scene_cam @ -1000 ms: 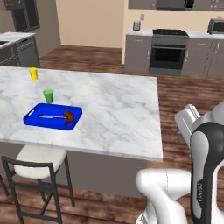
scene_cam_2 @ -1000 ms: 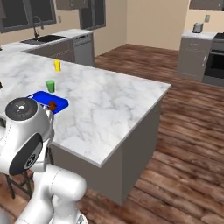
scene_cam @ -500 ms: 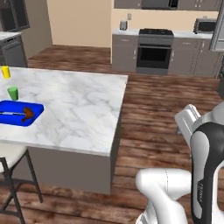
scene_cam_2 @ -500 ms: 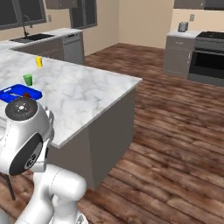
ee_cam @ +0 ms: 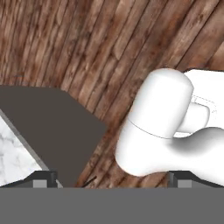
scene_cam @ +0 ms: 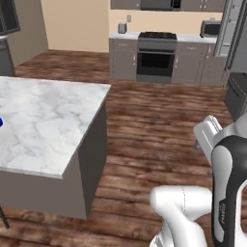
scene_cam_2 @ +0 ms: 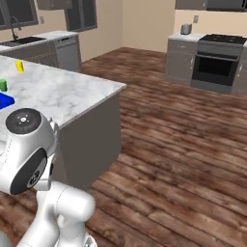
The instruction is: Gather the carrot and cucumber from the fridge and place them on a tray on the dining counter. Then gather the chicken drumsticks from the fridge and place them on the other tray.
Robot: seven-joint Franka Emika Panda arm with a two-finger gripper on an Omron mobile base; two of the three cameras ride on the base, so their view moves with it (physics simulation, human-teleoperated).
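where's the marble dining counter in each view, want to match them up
Left base view: the marble dining counter fills the left side, its corner pointing toward the middle.
Right base view: it spans the left, behind the arm.
Hand view: a marble sliver at lower left above its dark side panel.
Shared landmark: the black oven in both base views.

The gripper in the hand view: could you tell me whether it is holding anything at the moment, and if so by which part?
Nothing is held. The gripper is open, its two fingertips far apart with wooden floor, the counter's dark side panel and a white arm link in view between them.

Blue tray lies flat on the marble dining counter
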